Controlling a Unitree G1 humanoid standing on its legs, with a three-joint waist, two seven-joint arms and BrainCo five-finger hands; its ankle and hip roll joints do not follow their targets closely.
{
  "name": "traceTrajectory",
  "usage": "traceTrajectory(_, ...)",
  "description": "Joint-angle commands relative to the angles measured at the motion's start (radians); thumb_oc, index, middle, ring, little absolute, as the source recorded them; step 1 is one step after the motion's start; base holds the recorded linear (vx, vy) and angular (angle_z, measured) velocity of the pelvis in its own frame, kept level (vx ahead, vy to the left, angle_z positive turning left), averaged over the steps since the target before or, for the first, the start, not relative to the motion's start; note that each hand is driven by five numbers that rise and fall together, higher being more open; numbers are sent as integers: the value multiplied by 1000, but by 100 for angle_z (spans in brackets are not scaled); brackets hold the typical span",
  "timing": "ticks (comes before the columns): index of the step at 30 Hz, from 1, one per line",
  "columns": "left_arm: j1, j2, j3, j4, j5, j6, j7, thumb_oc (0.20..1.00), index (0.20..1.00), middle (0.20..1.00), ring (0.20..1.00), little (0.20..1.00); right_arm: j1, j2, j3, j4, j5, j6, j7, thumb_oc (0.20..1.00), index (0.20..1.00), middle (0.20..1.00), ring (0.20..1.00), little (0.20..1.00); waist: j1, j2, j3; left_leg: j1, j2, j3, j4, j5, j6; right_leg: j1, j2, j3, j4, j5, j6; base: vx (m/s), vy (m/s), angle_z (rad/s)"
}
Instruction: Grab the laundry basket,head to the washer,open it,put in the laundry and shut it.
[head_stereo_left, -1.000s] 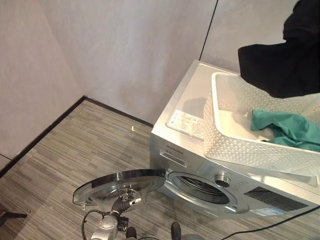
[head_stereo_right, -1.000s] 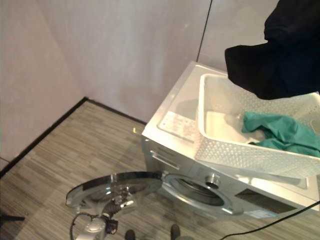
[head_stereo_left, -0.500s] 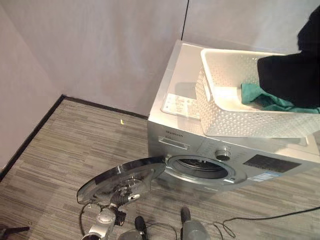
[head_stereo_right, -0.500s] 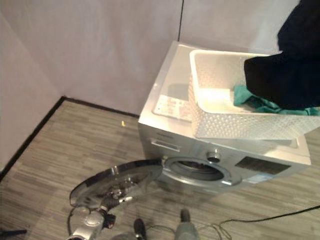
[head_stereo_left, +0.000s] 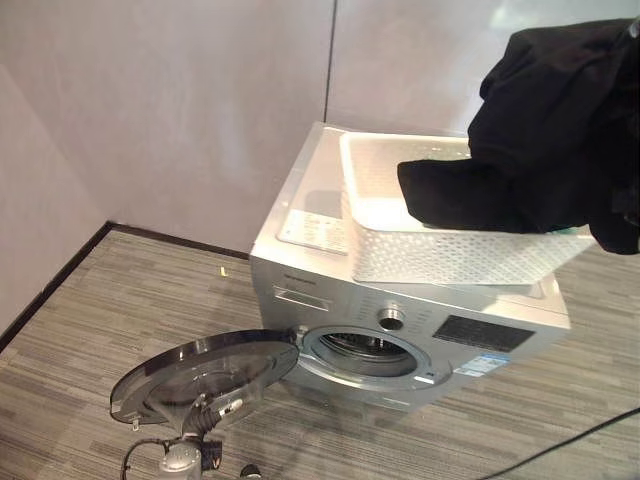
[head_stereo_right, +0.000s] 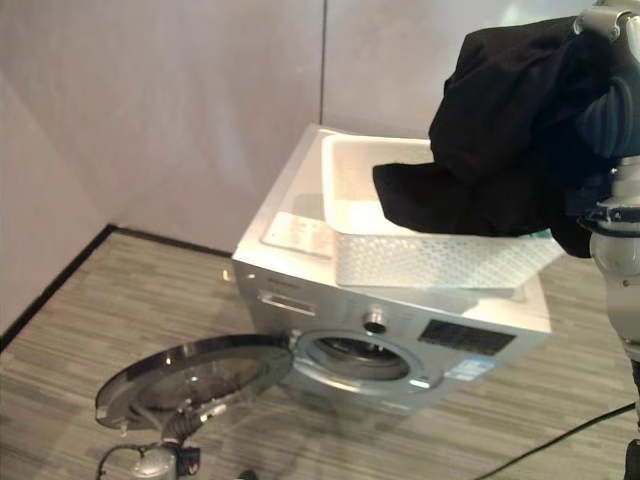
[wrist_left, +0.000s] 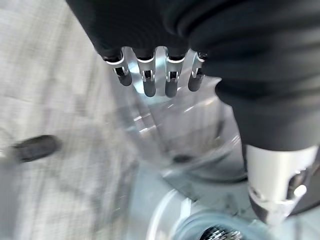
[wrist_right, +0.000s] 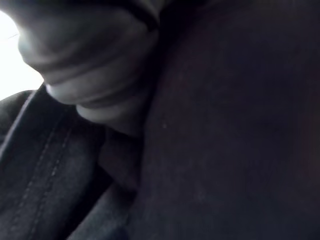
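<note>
holding black garment (head_stereo_left: 540, 140) over white basket (head_stereo_left: 440, 255) (atop washer (head_stereo_left: 330, 300)), right hand's grip unclear, left hand (wrist_left: 150, 75) relaxed

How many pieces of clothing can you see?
2. A black one hangs over the white basket on the washer. A bit of a green one peeks out under it, inside the basket. More may be hidden underneath.

One silver washing machine (head_stereo_left: 400, 330) with one round glass door (head_stereo_left: 200, 375) swung open, one white perforated laundry basket (head_stereo_left: 450, 255) on top, one black garment (head_stereo_left: 540, 140) lifted above it.
</note>
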Motion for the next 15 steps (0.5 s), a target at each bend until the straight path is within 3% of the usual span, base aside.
traceTrajectory(1,-68,31,-8,-2,-28,-42,27,1000,1000,1000,1000,1000,-123,-8,-37,-13,52,-44,-29,200,200,200,200,200,38,-59,2,-153,-49,-62,46,6,-32,124,13,-9,-73,-59,-11,-403,-355,-16)
traceTrajectory(2,-96,25,-28,-11,-16,-47,36,1000,1000,1000,1000,1000,-119,-30,-53,-29,59,-51,-40,200,200,200,200,200,29,-49,24,-184,-36,-92,17,72,-65,123,48,-25,-99,-64,-30,-323,-266,4)
traceTrajectory(3,-98,25,-29,-11,-16,-47,36,1000,1000,1000,1000,1000,-116,-31,-56,-30,59,-51,-40,200,200,200,200,200,26,-47,24,-186,-36,-98,14,77,-66,123,50,-30,-100,-63,-32,-461,-261,38)
traceTrajectory(4,-143,22,-55,-39,-19,-59,55,1000,1000,1000,1000,1000,-126,-62,-62,-42,67,-60,-56,200,200,200,200,200,23,-48,58,-216,-16,-160,10,136,-123,106,61,-31,-108,-56,-50,-274,-112,80)
traceTrajectory(5,-146,20,-56,-39,-19,-58,55,1000,1000,1000,1000,1000,-129,-65,-62,-41,68,-60,-57,200,200,200,200,200,19,-42,59,-222,-13,-167,7,144,-123,102,67,-37,-109,-50,-52,-355,-121,82)
traceTrajectory(6,-153,20,-61,-54,-23,-62,57,1000,1000,1000,1000,1000,-138,-76,-56,-47,75,-63,-56,200,200,200,200,200,18,-48,67,-215,-20,-216,20,117,-125,90,60,-32,-108,-46,-55,-263,-23,65)
traceTrajectory(7,-157,18,-84,-96,-19,-67,56,1000,1000,1000,1000,1000,-137,-79,-58,-54,81,-69,-63,200,200,200,200,200,-13,-60,68,-182,-4,-268,94,46,-104,55,33,-43,-102,-18,-59,-298,-8,28)
traceTrajectory(10,-149,22,-111,-157,-1,-77,51,1000,1000,1000,1000,1000,-143,-70,-53,-64,79,-80,-75,200,200,200,200,200,-30,-64,54,-137,42,-291,221,16,-93,18,17,-39,-98,8,-62,-129,43,12)
traceTrajectory(11,-126,29,-134,-219,19,-83,41,1000,1000,1000,1000,1000,-151,-48,-39,-72,64,-85,-76,200,200,200,200,200,-42,-43,34,-34,48,-334,237,-27,-87,4,24,-19,-99,15,-52,-54,86,29)
traceTrajectory(12,-123,29,-133,-222,19,-82,42,1000,1000,1000,1000,1000,-151,-47,-38,-73,63,-85,-76,200,200,200,200,200,-42,-43,35,-33,48,-333,234,-22,-86,4,24,-18,-101,19,-52,-9,140,-11)
traceTrajectory(13,-121,28,-138,-255,40,-81,47,1000,1000,1000,1000,1000,-125,-36,-57,-90,49,-81,-70,200,200,200,200,200,-67,-24,22,25,76,-313,178,-36,-87,3,27,-26,-103,16,-44,-13,123,-41)
traceTrajectory(15,-118,36,-159,-315,107,-83,52,1000,1000,1000,1000,1000,-39,-10,-131,-136,29,-79,-63,200,200,200,200,200,-99,8,-14,89,102,-229,66,-12,-99,2,35,-29,-112,21,-36,24,193,2)
